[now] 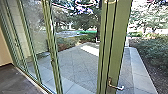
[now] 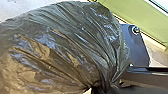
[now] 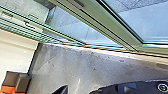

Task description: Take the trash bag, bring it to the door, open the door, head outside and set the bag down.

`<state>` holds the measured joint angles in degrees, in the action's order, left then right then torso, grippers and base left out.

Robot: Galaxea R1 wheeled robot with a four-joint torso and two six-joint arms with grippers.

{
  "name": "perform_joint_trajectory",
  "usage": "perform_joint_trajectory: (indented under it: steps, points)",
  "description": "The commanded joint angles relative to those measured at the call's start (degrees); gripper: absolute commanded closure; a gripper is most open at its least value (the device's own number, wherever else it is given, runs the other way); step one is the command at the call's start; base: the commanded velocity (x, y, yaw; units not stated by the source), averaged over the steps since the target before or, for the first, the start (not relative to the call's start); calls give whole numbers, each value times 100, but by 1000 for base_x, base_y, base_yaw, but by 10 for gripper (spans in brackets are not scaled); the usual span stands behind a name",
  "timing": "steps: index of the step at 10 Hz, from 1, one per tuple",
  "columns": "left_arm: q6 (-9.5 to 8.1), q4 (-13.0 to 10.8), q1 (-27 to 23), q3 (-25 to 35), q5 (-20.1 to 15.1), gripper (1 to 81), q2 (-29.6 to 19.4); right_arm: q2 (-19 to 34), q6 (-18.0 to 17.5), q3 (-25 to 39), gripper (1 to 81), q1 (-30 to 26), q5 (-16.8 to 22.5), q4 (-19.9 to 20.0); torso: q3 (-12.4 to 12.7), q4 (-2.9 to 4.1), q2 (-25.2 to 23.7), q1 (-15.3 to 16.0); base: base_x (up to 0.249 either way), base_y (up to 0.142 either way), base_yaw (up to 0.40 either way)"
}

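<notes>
- Your left gripper, near the green-framed glass door: clenched on the dark plastic trash bag by its neck, bulk beyond the jaws.
- Your right gripper: state cannot be told.

Trash bag glossy, wrinkled plastic; door handle metal.

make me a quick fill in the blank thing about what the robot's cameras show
The trash bag shows large in the ____ wrist view.
In the head view, the door with the lever handle has a frame coloured ____.
The paved yard lies ____ the building, not inside it.

Missing words, in order: left; green; outside
</notes>
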<state>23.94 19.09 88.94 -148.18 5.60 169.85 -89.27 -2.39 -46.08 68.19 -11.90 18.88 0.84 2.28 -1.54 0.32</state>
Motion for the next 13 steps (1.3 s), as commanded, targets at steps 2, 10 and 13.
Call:
perform_joint_trajectory:
  steps: [2, 10, 13]
  points:
    - [14, -2, -294, 43, -331, 811, -3, 565, -33, 93, 10, -1908, 1653, 958, 0, 0, 0, 0, 0, 0, 0]
    - [-4, 7, -303, 25, -313, 811, -3, 31, -1964, -953, 10, -4423, 3878, 926, 0, 0, 0, 0, 0, 0, 0]
    - [-4, 7, -303, 25, -305, 811, -3, -305, -3373, -972, 10, -5037, 4459, 10, 0, 0, 2, 0, 0, 0, 0]
